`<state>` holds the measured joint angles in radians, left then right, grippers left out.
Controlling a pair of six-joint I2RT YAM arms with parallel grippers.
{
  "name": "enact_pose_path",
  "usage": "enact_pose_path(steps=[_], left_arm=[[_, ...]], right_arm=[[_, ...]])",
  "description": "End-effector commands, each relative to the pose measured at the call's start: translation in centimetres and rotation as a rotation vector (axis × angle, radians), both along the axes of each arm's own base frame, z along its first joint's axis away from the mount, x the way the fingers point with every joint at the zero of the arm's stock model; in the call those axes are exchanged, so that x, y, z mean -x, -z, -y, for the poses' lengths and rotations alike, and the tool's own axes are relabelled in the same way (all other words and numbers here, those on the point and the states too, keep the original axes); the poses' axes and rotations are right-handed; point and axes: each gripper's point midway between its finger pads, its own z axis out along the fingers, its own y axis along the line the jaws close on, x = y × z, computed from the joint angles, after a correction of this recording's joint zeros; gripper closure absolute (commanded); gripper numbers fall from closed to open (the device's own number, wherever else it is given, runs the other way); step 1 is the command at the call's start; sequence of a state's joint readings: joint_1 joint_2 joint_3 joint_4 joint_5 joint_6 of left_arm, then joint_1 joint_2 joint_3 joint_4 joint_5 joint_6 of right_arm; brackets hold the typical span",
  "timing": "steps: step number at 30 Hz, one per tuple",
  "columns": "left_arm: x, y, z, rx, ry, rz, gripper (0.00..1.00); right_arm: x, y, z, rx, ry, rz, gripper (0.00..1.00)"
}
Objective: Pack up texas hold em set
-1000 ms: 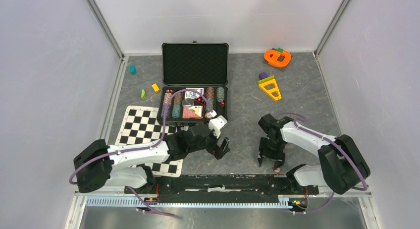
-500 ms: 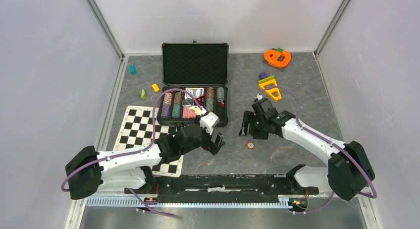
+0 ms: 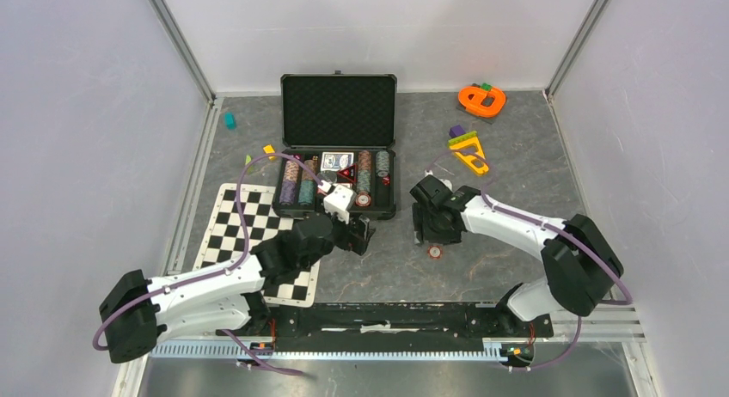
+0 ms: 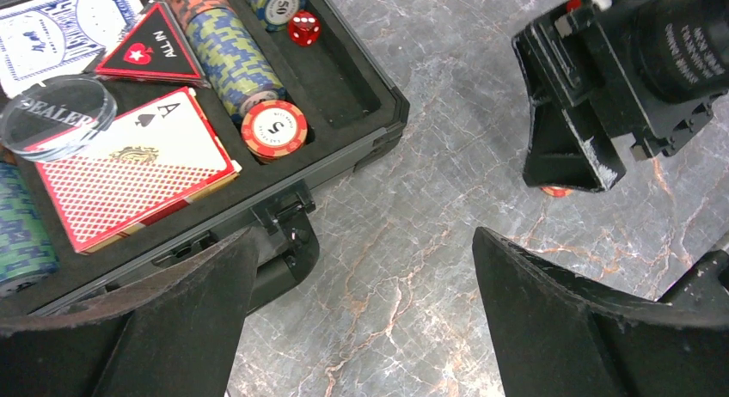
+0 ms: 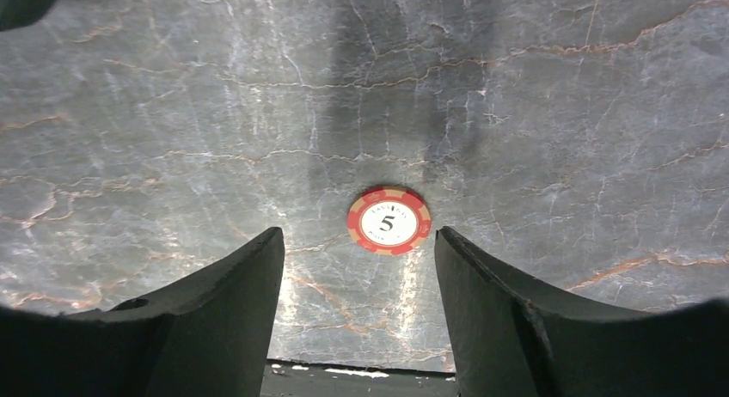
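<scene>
Top external view shows the black briefcase (image 3: 339, 112) lying open at the far middle of the grey table (image 3: 516, 199), with its lid tipped back. The bottom half holds rows of coloured chip stacks (image 3: 297, 184) and two card decks. One small red and white chip (image 3: 435, 252) lies flat on the table, out of the case, to the right of its near corner. The right gripper (image 3: 425, 236) points down close to this chip. In the right wrist view its two black fingers (image 5: 215, 320) are wide apart with nothing in them, and the chip, with a 5 on it, sits on the table near the gap between their tips and touches neither one. The left gripper (image 3: 359, 241) hangs by the near right corner of the case. In the left wrist view its fingers (image 4: 155, 328) are wide apart too and hold nothing. Under it you can see a red card deck (image 4: 137, 169), a blue card deck (image 4: 60, 32), a clear round dealer button (image 4: 56, 113), a red die (image 4: 303, 27) and another red and white chip (image 4: 273, 129) at the end of a lying stack. A black and white checkered mat (image 3: 245, 221) lies left of the case, partly under the left arm. An orange toy (image 3: 480, 100) and a yellow toy (image 3: 470, 155) sit at the far right, well apart from the case.
</scene>
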<state>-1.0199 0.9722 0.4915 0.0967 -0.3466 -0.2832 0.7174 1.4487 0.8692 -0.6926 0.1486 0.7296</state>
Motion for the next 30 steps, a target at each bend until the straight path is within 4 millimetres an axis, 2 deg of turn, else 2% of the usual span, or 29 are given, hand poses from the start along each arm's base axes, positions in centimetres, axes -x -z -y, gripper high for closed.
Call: enact_pose_path(steps=[1, 9, 14, 23, 30], left_arm=[[-0.6, -0.7, -0.8, 0.038, -0.064, 0.011, 0.00], [-0.5, -0.8, -0.8, 0.042, -0.061, 0.008, 0.00], [-0.5, -1.0, -0.9, 0.045, -0.062, 0.012, 0.00], [-0.4, -1.0, -0.9, 0.045, -0.057, 0.012, 0.00], [-0.4, -1.1, -0.9, 0.045, -0.055, 0.014, 0.00]], right_arm=[[0.7, 1.4, 0.7, 0.033, -0.012, -0.044, 0.32], [2.0, 3.1, 1.9, 0.061, 0.002, -0.131, 0.34], [1.9, 3.5, 2.3, 0.073, 0.005, -0.141, 0.36], [1.5, 3.9, 1.0, 0.012, -0.027, -0.135, 0.43], [1.0, 4.3, 1.2, 0.016, -0.050, -0.097, 0.46]])
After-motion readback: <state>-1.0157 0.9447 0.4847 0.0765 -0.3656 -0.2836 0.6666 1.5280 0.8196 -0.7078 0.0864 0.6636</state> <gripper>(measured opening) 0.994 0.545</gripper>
